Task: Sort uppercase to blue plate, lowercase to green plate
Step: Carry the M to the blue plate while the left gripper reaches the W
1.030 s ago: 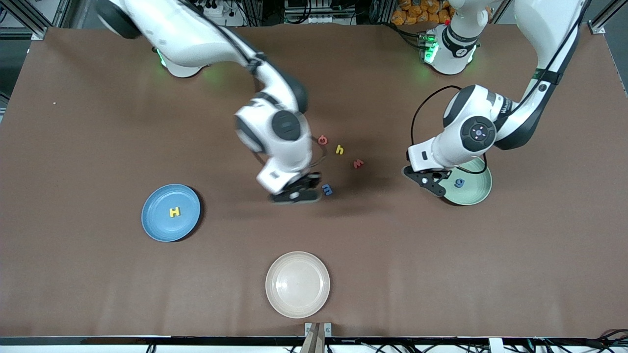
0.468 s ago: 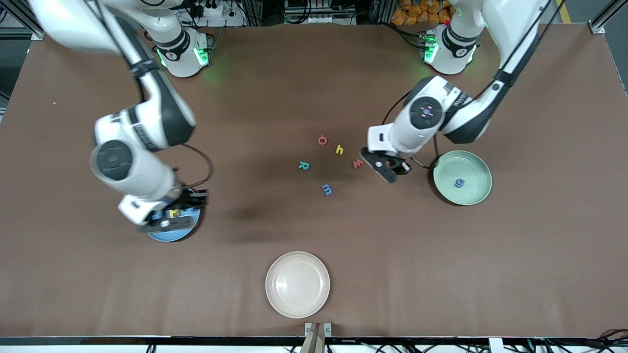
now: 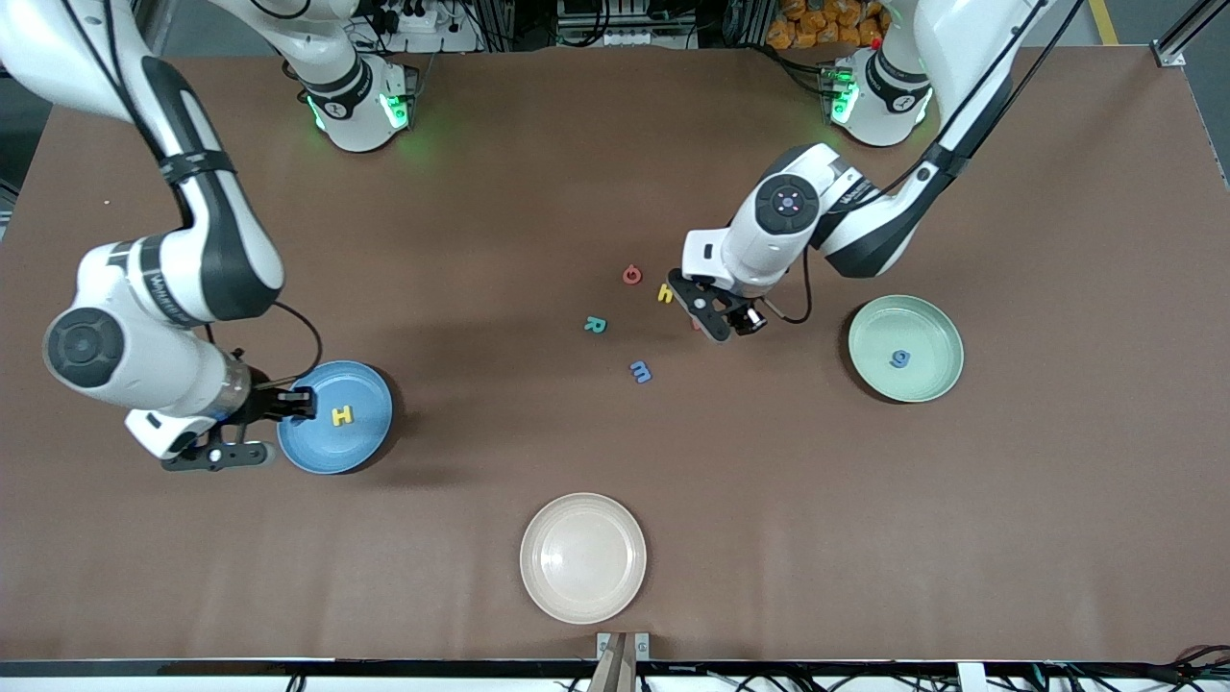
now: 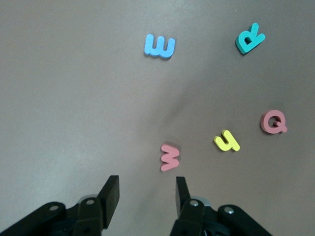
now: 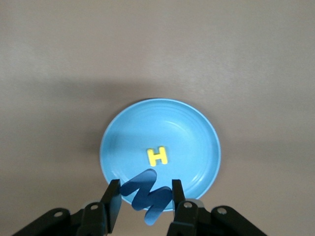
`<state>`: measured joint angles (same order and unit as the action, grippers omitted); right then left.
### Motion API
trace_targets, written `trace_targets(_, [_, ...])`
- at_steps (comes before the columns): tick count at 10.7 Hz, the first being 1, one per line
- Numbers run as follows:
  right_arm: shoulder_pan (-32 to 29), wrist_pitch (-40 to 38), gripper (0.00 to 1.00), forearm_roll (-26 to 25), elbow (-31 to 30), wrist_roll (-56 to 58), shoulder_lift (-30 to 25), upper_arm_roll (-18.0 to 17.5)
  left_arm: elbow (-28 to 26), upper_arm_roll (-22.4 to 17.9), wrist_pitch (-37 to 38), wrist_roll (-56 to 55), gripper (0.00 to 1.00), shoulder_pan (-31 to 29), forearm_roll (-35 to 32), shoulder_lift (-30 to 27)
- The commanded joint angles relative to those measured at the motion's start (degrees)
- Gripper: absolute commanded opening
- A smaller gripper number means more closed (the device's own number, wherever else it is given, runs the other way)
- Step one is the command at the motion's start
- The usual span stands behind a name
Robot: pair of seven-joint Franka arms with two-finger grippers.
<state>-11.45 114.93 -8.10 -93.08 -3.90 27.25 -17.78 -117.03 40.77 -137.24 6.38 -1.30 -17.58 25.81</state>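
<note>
My right gripper [image 5: 145, 196] is shut on a blue uppercase M [image 5: 147, 195], held in the air at the rim of the blue plate [image 5: 197, 137]. A yellow H [image 5: 157, 156] lies in that plate [image 3: 360, 384]. In the front view the right gripper [image 3: 219, 454] hangs beside the plate, toward the right arm's end. My left gripper [image 4: 146, 194] is open well above the table by the red lowercase w [image 4: 170, 157]. Around it lie yellow h [image 3: 665, 293], red Q [image 3: 631, 274], teal R [image 3: 595, 325] and blue m [image 3: 641, 371]. A blue g [image 3: 899, 358] rests in the green plate [image 3: 927, 383].
A cream plate [image 3: 582, 557] with nothing in it sits near the table's front edge, nearer the front camera than the letters. The brown table [image 3: 865, 538] has wide bare stretches around the plates and toward both ends.
The right arm swung from the table's middle to the blue plate with the M. The left arm left the green plate, came over the red w and spread its jaws.
</note>
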Motion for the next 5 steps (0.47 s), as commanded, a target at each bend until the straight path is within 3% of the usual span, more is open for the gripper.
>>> trace_targets(1, [-1.73, 1.86, 0.00, 1.16, -1.92, 2.23, 1.31, -0.68, -0.74, -0.25, -2.93, -5.20, 0.54, 0.85, -7.51, 2.74])
trace_targets(4, [-1.74, 5.82, 0.02, 0.54, -4.48, 2.76, 4.73, 0.98, -1.71, -0.17, -5.31, -17.06, 0.55, 1.64, -18.86, 6.35])
trace_targets(5, [-1.30, 6.78, 0.08, 0.63, -4.57, 2.76, 5.79, 1.78, -1.80, -0.17, -5.31, -18.84, 0.56, 2.34, -19.67, 6.53])
